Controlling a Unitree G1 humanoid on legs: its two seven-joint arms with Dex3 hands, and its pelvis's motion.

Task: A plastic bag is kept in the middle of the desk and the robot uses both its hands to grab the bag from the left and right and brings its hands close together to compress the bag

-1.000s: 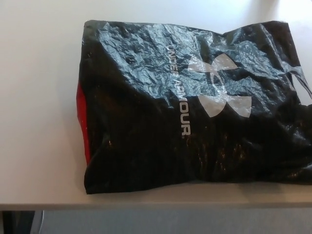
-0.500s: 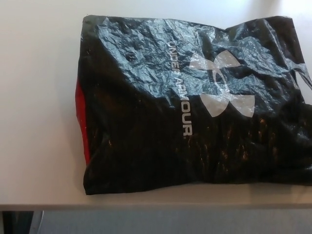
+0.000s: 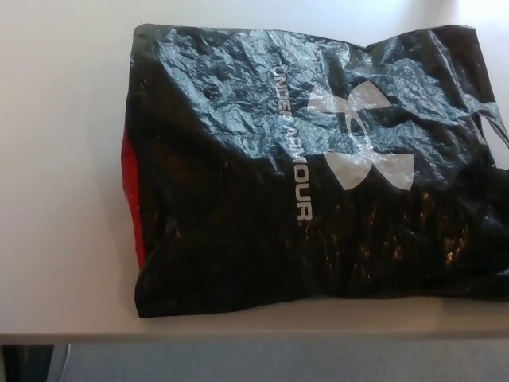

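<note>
Although the desk is plainly in sight, neither of the robot's hands shows anywhere in the head view, so how their fingers stand cannot be told. The large, crumpled black plastic bag [image 3: 318,171] lies flat on the pale, smooth desk [image 3: 64,159] and fills most of the scene — from left of centre all the way to the right edge, where it is cut off by the frame. Its glossy skin is creased all over, catching light on the far half and falling darker toward the near side. Across the middle runs a line of white lettering [image 3: 293,147], reading from far to near, and just right of it sits a white logo [image 3: 362,135] of two crossed curved shapes. Along the bag's left edge a narrow red strip [image 3: 131,199] shows — whether it is lining or contents I cannot tell. The near edge of the bag lies close to the desk's near rim, without overhanging it.
</note>
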